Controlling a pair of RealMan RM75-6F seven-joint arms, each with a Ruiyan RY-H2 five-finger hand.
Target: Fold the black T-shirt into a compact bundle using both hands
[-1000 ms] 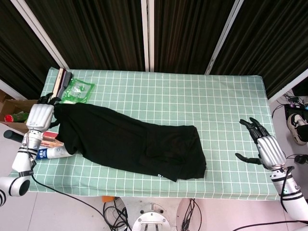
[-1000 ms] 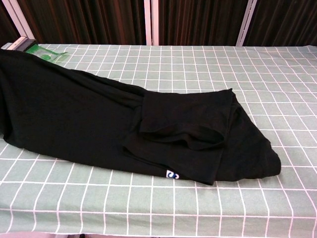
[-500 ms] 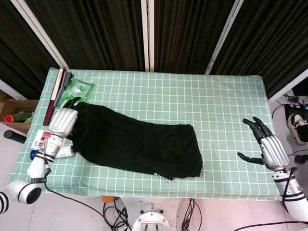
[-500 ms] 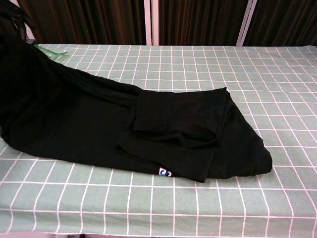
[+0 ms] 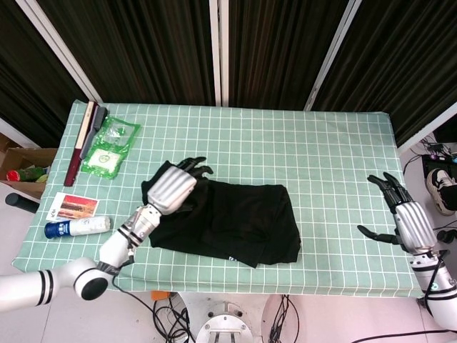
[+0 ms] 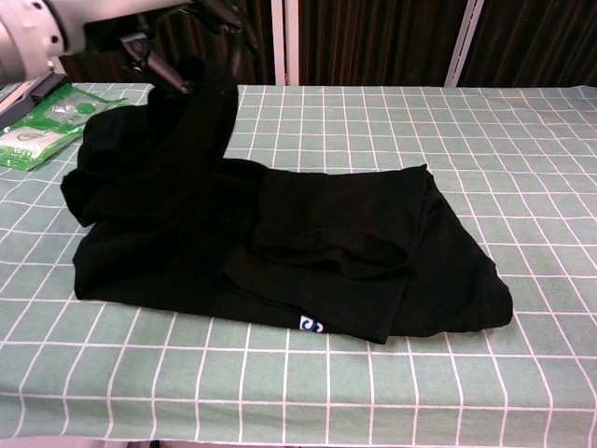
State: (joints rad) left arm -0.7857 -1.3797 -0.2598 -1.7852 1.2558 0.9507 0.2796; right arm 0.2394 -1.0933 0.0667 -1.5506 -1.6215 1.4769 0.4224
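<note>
Head view shows the left hand (image 5: 173, 187) raised over the left part of the black T-shirt (image 5: 235, 221), its dark fingers (image 5: 194, 166) curled around a lifted fold of the cloth. In the chest view the same left hand (image 6: 140, 28) sits at the top left, gripping the shirt's left end so that the fabric hangs down from it in a tall hump while the rest of the garment lies flat. The black T-shirt (image 6: 308, 252) lies on the table (image 5: 321, 164) a little left of centre, already doubled over itself, with a sleeve-like flap on top and a small white-and-blue label (image 6: 309, 324) at its near edge.

The right hand (image 5: 407, 218) is well apart from the shirt, over the right edge of the table, holding nothing, with its fingers spread and pointing up and away; it does not appear in the chest view.

The table carries a green cloth with a white grid. Near its far left corner lies a green plastic packet (image 5: 108, 144), beside dark flat bars (image 5: 84, 136) along the left edge. Closer on the left edge are a printed card (image 5: 71, 206) and a blue-capped bottle (image 5: 75, 227) lying on its side. Dark curtains (image 5: 271, 50) hang behind the table.
</note>
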